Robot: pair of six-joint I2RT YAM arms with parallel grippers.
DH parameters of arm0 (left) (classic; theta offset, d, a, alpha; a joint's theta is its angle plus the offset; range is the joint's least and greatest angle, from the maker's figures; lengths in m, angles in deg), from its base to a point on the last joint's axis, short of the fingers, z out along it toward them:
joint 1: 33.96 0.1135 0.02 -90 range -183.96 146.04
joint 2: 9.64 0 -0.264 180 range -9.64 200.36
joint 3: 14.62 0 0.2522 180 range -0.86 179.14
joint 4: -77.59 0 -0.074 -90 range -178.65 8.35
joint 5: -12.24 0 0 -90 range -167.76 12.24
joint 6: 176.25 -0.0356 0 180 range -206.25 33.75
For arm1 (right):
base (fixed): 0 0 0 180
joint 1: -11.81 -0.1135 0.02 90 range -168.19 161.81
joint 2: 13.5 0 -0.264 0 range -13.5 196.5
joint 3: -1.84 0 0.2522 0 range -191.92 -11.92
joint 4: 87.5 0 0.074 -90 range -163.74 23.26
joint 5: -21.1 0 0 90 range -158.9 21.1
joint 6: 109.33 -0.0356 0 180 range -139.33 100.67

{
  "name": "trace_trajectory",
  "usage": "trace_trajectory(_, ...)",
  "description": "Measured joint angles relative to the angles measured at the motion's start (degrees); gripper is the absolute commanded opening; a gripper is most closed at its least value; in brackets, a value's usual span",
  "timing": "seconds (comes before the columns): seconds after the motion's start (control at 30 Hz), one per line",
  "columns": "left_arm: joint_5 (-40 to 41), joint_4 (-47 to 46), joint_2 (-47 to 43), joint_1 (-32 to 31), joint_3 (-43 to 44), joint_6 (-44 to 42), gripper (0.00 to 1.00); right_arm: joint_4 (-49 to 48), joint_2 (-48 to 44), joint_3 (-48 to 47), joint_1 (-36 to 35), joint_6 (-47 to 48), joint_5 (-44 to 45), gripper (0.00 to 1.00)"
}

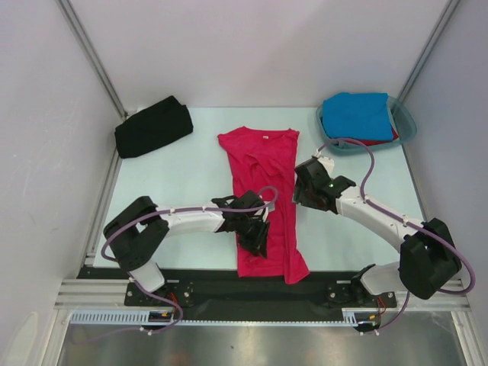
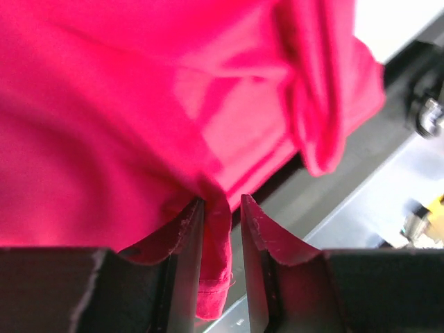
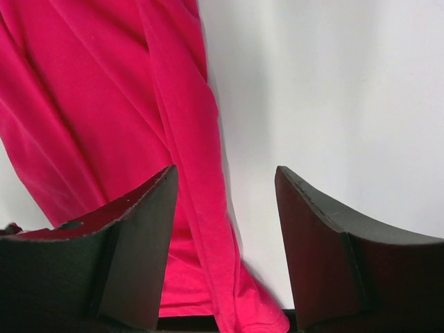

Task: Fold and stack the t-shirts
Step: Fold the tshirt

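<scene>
The crimson-pink t-shirt (image 1: 263, 175) lies at the middle of the tabletop (image 1: 191, 175). It is drawn into a long narrow strip, with its collar and small white neck label (image 1: 264, 137) at 12 o'clock and its hem at 6 o'clock, reaching the dark near edge. The left tool (image 2: 222, 202) sits at about 7 o'clock on the shirt, over its left edge. In the left wrist view its fingers (image 2: 187, 277) are parted by only a narrow gap. A fold of the hem hangs in that gap against the left finger, while the right finger appears just clear of the cloth, so the tool looks released rather than clenched. The right tool (image 3: 225, 170) is at the shirt's 3 o'clock edge, its jaws spread wide and gripping nothing. The right wrist view shows the shirt's folded right border running between the fingers (image 3: 139, 229) below them, with bare tabletop on the other side. The black t-shirt (image 1: 152, 127) rests folded at 10 o'clock, near the left wall and well apart from both arms. At 2 o'clock stands the teal tub (image 1: 406, 126), holding the folded blue t-shirt (image 1: 357, 114). A sliver of the red t-shirt (image 1: 379, 141) shows beneath the blue one at the near side.
</scene>
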Motion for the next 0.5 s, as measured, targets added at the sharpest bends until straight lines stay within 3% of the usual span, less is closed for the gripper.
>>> trace_trajectory(0.33,-9.79,-4.13,3.48,-5.88,5.73,0.09,0.33,-0.46,0.87,0.13,0.0,0.02,-0.33,0.63)
trace_trajectory(0.5,-10.4,-3.91,6.4,-8.98,8.24,-0.09,0.33,-0.48,0.96,0.13,0.0,0.02,-0.37,0.64)
